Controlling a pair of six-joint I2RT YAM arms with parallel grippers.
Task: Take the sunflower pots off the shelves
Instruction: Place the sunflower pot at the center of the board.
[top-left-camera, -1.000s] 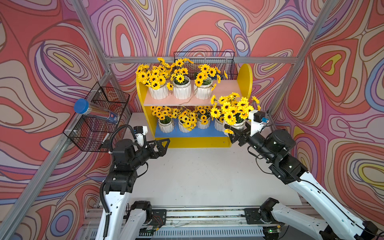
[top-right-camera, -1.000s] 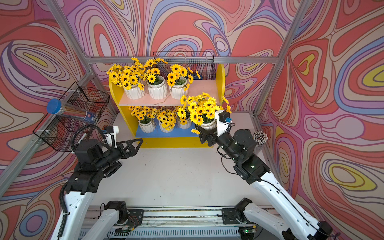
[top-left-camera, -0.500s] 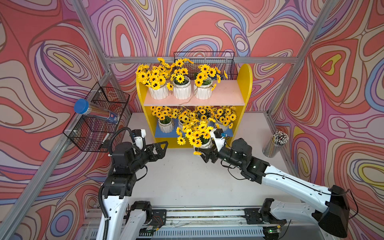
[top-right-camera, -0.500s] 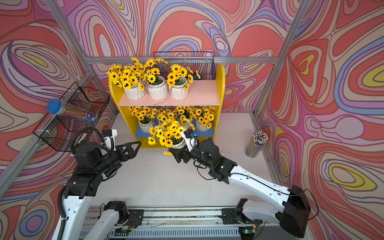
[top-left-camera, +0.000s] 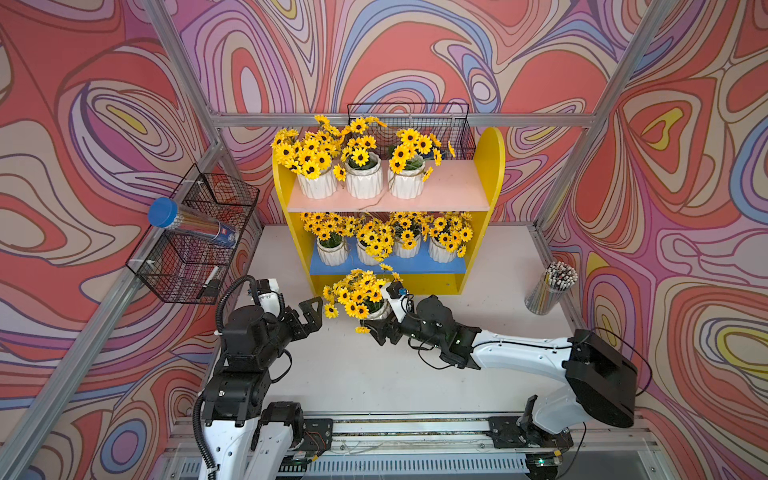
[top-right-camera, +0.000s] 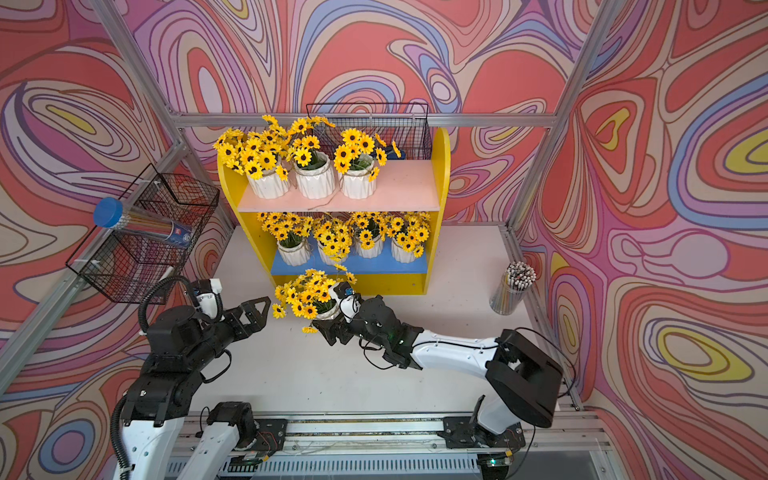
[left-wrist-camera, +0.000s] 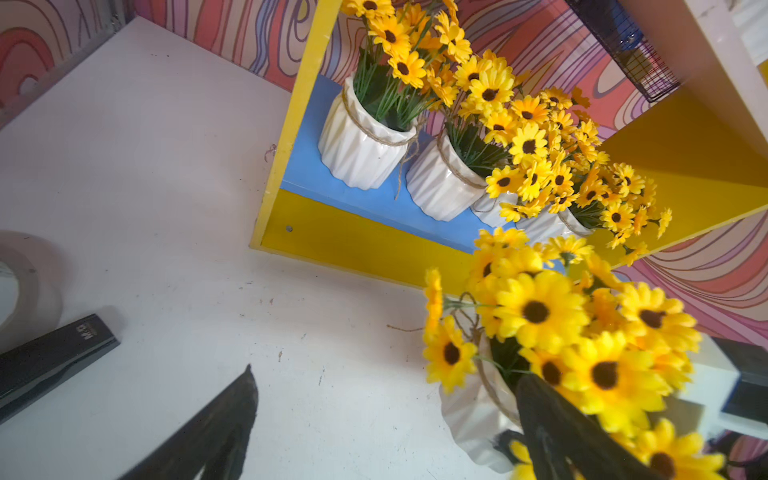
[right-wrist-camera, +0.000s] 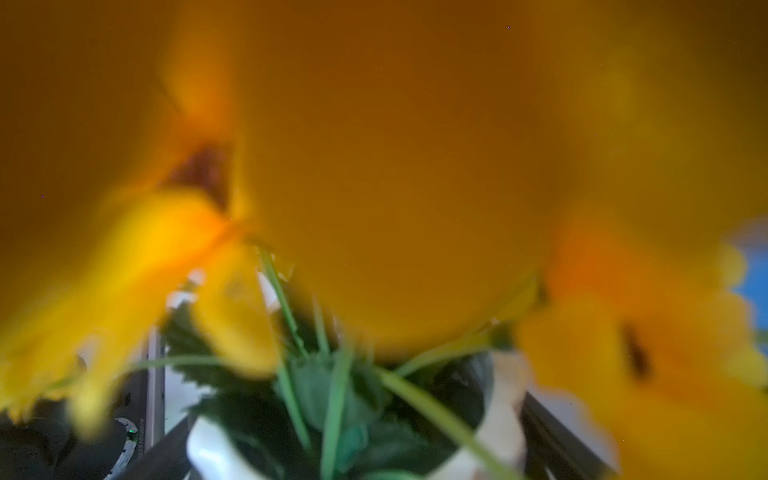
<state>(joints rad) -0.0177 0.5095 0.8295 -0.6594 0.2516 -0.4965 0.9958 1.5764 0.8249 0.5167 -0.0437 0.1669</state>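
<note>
One sunflower pot (top-left-camera: 358, 296) is off the shelves (top-left-camera: 487, 174), waiting to be put down

Your right tool (top-left-camera: 379, 322) has its jaws spread wide around the white pot body and is gripping it just in front of the shelves, well clear of the worktop (top-left-camera: 374, 374). It looks tipped toward your left tool (top-left-camera: 312, 318), which is wide open, empty and right beside the flowers. I'd call this the set-down step: level the pot, lower it onto bare worktop, let go. Seven more pots (top-left-camera: 363, 183) wait on the pink board (top-left-camera: 451, 189) and blue board (top-left-camera: 399, 264)
</note>
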